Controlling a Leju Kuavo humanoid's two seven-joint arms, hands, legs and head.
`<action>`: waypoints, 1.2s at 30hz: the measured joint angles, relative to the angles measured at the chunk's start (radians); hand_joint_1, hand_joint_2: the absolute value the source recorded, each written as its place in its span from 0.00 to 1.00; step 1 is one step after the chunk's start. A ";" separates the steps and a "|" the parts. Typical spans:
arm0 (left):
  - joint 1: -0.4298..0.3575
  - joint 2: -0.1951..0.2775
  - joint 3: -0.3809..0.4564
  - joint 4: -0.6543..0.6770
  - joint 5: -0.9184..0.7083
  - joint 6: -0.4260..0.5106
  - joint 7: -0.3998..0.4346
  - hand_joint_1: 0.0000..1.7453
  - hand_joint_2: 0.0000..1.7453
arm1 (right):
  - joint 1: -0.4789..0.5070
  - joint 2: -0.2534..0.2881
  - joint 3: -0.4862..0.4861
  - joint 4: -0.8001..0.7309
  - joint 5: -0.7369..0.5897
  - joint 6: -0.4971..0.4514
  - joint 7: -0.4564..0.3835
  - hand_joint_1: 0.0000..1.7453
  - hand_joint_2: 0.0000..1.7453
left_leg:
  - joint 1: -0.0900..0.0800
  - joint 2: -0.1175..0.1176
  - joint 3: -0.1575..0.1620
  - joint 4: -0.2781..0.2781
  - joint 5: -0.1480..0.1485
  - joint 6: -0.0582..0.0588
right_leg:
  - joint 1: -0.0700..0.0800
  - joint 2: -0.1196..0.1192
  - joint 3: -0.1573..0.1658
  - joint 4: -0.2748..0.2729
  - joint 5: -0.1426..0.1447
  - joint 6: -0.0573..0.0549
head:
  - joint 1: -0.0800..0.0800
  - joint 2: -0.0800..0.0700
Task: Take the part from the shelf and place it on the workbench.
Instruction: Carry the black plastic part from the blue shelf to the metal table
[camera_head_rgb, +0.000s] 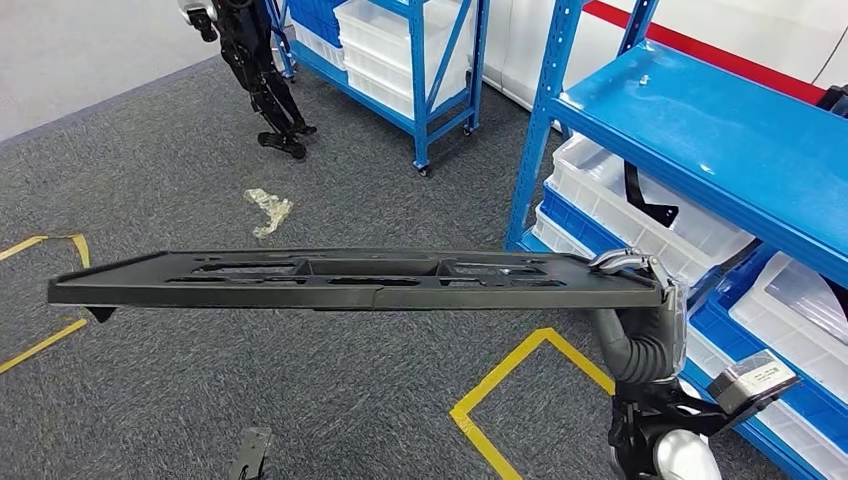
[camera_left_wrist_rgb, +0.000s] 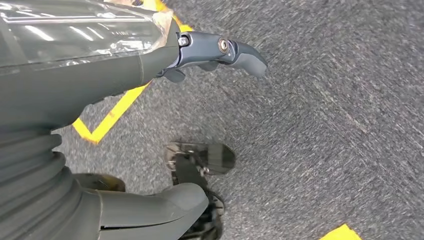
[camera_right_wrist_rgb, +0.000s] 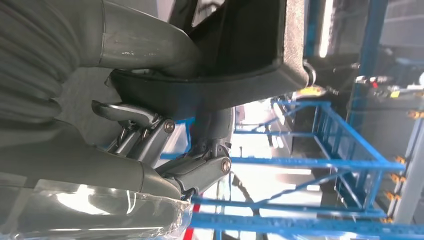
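The part (camera_head_rgb: 360, 280) is a long, flat black plastic panel with cut-outs. It is held level across the head view, above the carpet. My right hand (camera_head_rgb: 640, 275) grips its right end, fingers hooked over the top edge. In the right wrist view the fingers (camera_right_wrist_rgb: 150, 135) and the thumb clamp the part's black rim (camera_right_wrist_rgb: 225, 85). My left hand (camera_left_wrist_rgb: 150, 125) hangs over the floor, away from the part, with its fingers (camera_left_wrist_rgb: 225, 50) and thumb (camera_left_wrist_rgb: 165, 205) apart and nothing between them.
A blue shelf rack (camera_head_rgb: 720, 130) with white bins (camera_head_rgb: 640, 210) stands close on my right. A second rack (camera_head_rgb: 420, 60) stands at the back, with another robot's legs (camera_head_rgb: 265, 80) beside it. Crumpled plastic (camera_head_rgb: 268, 210) and yellow tape lines (camera_head_rgb: 520, 370) lie on the grey carpet.
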 joint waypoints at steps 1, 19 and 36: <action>0.000 0.000 0.000 -0.003 0.000 -0.001 0.007 0.00 1.00 | -0.002 0.003 0.001 0.000 0.004 0.000 0.007 1.00 1.00 | 0.002 0.020 -0.032 0.070 -0.032 -0.004 | 0.003 -0.013 -0.001 0.000 0.000 -0.003 | -0.004 0.000; 0.209 0.174 0.053 -0.307 -0.399 -0.176 0.180 0.00 1.00 | 0.058 0.071 -0.049 -0.066 0.109 0.006 0.030 1.00 1.00 | 0.000 0.006 0.104 -0.145 0.057 0.047 | 0.016 -0.001 -0.132 0.296 -0.136 0.017 | 0.016 0.000; 0.132 0.195 0.100 0.285 -0.364 -0.297 -0.309 0.00 1.00 | 0.118 0.107 -0.131 -0.108 0.113 0.089 0.012 1.00 1.00 | 0.015 0.051 0.005 0.054 -0.022 -0.014 | 0.016 -0.059 0.012 -0.004 -0.013 -0.019 | 0.002 0.000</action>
